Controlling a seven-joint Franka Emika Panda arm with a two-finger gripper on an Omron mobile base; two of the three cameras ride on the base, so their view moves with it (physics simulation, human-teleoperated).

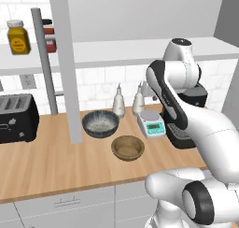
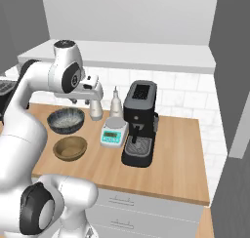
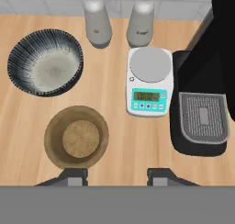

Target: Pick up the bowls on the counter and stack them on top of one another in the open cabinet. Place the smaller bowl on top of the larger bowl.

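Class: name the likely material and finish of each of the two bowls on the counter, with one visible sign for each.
Larger bowl: probably glazed ceramic, judging by its dark ribbed outside and pale speckled inside. Smaller bowl: looks like matte wood, brown with a grained inside. Both are rendered, so these are guesses.

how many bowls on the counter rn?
2. The larger bowl, dark blue-grey, sits left of the two grey bottles. The smaller bowl, brown wood, sits just in front of it, left of the kitchen scale. Both rest apart on the counter.
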